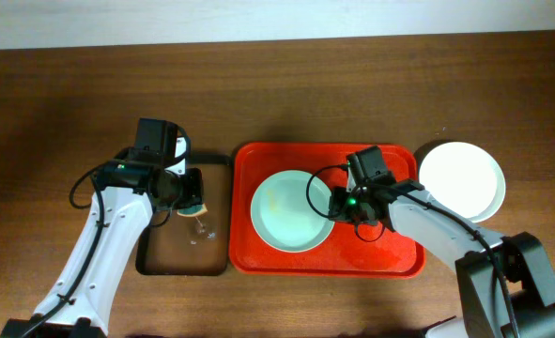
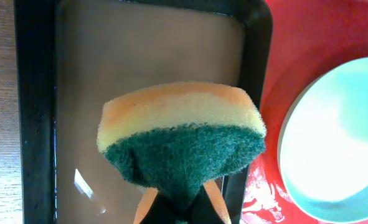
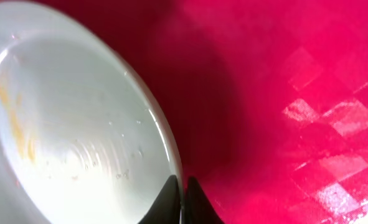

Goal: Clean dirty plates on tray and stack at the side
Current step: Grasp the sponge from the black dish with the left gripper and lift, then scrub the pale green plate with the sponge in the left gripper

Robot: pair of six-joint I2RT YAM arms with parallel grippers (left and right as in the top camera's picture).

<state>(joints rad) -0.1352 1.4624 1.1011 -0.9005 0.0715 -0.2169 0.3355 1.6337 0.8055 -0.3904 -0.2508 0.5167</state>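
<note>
A pale green plate (image 1: 291, 210) lies on the red tray (image 1: 394, 253), with yellowish smears showing in the right wrist view (image 3: 65, 124). My right gripper (image 1: 338, 203) is shut on the plate's right rim (image 3: 181, 186). My left gripper (image 1: 191, 192) is shut on a sponge with a yellow-orange body and green scouring side (image 2: 182, 134), held over the black tray (image 1: 155, 261). A white plate (image 1: 461, 178) lies on the table to the right of the red tray.
The narrow black tray (image 2: 34, 112) holds a thin film of water and a few droplets. The red tray's surface is wet in the left wrist view (image 2: 264, 193). Brown wooden table (image 1: 70, 113) surrounds both trays.
</note>
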